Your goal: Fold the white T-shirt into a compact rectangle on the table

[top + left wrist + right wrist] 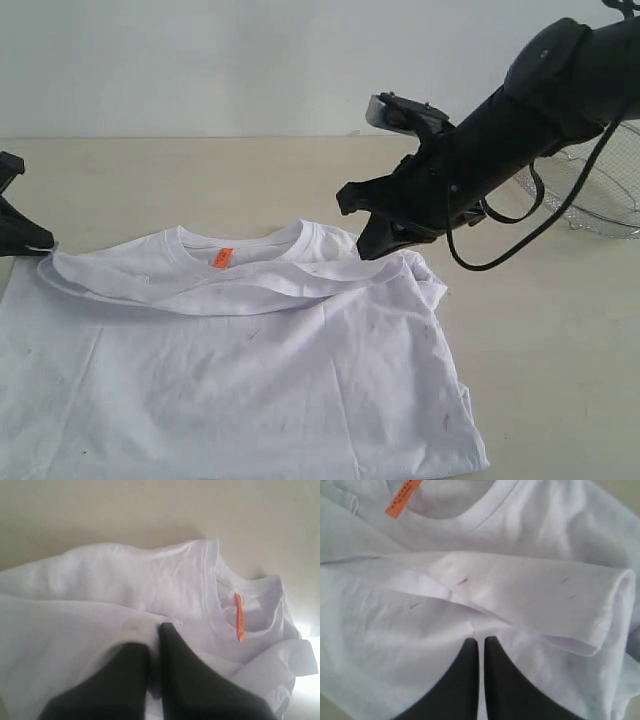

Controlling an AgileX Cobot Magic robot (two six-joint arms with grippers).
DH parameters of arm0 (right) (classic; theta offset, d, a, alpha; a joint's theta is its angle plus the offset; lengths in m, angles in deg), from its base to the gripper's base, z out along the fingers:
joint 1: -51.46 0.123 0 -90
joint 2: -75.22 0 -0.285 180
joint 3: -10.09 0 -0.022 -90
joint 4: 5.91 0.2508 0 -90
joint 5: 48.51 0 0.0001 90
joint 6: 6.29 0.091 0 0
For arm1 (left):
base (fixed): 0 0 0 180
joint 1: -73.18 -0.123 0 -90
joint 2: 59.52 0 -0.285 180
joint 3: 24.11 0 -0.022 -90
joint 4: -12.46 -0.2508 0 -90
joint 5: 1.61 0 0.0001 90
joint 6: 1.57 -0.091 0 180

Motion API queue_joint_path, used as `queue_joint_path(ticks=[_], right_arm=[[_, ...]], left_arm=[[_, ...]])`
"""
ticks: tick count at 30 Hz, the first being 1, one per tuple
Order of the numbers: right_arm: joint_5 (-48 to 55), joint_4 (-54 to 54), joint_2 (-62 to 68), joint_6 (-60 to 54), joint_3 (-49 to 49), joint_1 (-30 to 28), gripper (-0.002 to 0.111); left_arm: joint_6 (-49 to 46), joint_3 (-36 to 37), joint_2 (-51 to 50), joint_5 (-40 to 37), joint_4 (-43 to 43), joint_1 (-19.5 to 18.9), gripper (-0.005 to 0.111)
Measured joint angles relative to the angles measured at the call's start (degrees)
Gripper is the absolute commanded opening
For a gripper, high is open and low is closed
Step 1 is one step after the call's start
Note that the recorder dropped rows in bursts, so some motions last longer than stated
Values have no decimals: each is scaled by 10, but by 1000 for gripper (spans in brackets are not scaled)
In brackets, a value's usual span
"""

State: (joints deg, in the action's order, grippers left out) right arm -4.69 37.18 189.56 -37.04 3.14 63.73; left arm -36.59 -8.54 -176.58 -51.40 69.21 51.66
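The shirt (250,380) lies spread on the table (540,350), mid-fold. The left claw (38,243) is clamped on a fabric edge; the right claw is shut and empty above the shirt by the collar (275,245) (orange tag (222,258) showing). The next move, I judge, calls for laying that edge down evenly, then letting go.

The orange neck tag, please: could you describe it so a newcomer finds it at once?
On the pale table lies a white T-shirt. Look inside its collar, at the shirt's far edge. The neck tag there is the only orange patch on otherwise white cloth.
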Motion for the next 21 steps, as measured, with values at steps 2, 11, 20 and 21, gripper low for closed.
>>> queue_joint_path(ticks=[2,11,20,21], right_arm=[[8,2,0,-6,0,8,0],[9,7,0,-12,0,24,0],[21,-2,0,-14,0,24,0],[26,-5,0,-14,0,24,0]], left_arm=[[0,0,0,0,-5,0,7],[-2,0,0,-5,-15,0,67],[-2,0,0,-4,-17,0,63],[-2,0,0,-5,-17,0,63]])
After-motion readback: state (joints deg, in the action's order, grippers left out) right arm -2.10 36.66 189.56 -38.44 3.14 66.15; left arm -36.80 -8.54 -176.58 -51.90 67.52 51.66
